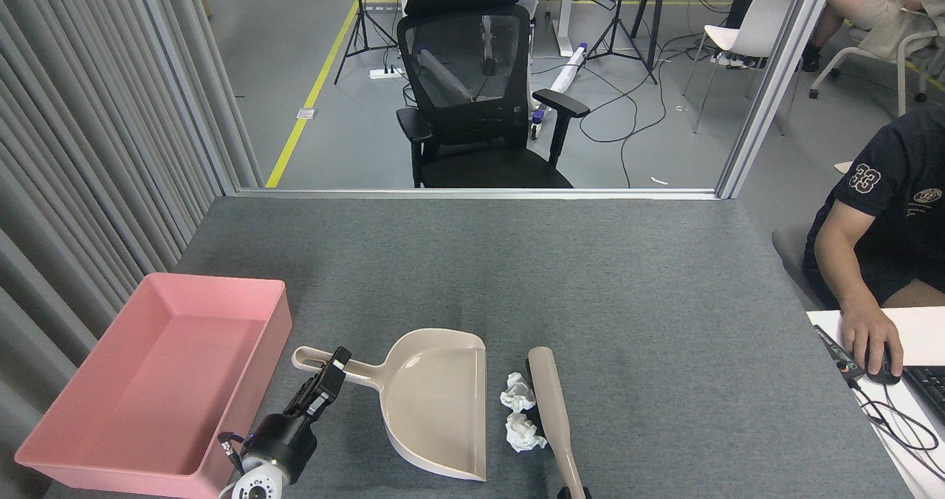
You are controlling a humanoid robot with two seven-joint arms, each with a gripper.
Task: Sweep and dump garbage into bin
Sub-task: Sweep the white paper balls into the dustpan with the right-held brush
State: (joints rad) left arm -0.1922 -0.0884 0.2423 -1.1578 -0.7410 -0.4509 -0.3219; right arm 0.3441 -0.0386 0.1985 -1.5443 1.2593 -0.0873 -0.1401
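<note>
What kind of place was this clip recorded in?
Probably a robotics lab or recording studio: a felt-covered table behind a partition, tripod stands and loose cables on the floor beyond, and a person working a mouse beside it.

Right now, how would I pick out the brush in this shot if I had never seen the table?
Start at the pink bin on the left of the grey table, then go right past the beige dustpan. Past two white paper wads lies the brush: a long, narrow beige bar running toward the bottom edge, with no scoop.
</note>
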